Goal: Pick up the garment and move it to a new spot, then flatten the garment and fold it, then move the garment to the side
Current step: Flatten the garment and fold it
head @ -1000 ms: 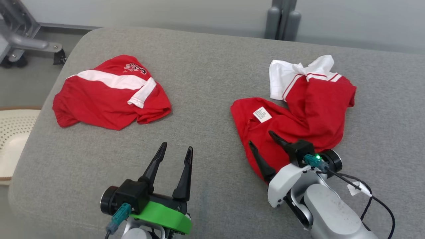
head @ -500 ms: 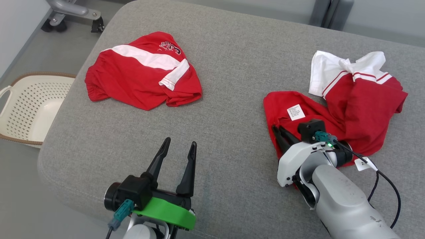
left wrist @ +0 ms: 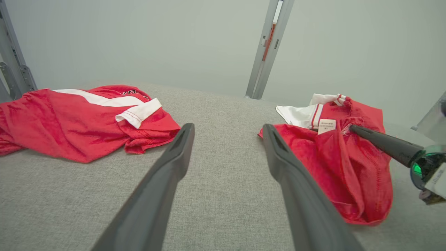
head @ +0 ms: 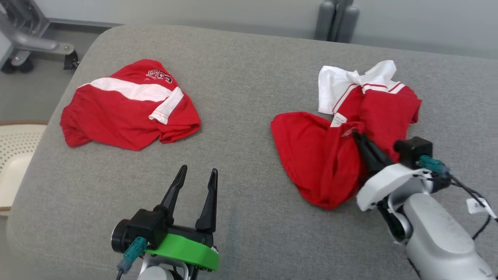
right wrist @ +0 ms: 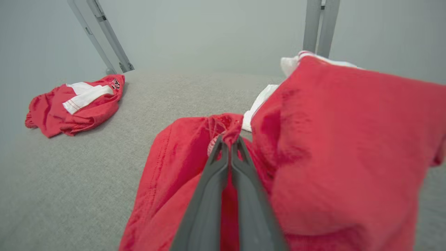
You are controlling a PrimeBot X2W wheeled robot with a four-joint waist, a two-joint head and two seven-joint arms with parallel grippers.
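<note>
1. Head view: the garment [head: 319, 155], red with a white collar, lies crumpled right of centre on the grey cushion [head: 241, 128]. A second red garment [head: 124, 112] lies at upper left, well apart.
2. Right gripper [head: 355, 134]: fingers pressed together, pinching a bunched fold of the garment beside its white label [head: 338, 119]. The right wrist view gives this close up, with both fingers meeting on gathered red cloth at frame centre. In the head view the two fingers read as one dark line.
3. Left gripper [head: 198, 170]: jaws spread, nothing between them, at lower centre-left over bare cushion.
4. The left wrist view presents the label face-on, just left of the right gripper's tip. The head view shows it creased and tilted.
5. The head view adds a pale perforated basket [head: 13, 155] at the left edge, cut off by the frame.
6. Orientation, head view: the garment's long axis runs diagonally from the red lobe at lower centre-right to the collar. The collar end points to the upper right.
7. Obscured: the garment's lower right edge sits behind the right arm. In the right wrist view a raised red fold hides most of the collar. The label print is too small to read.
</note>
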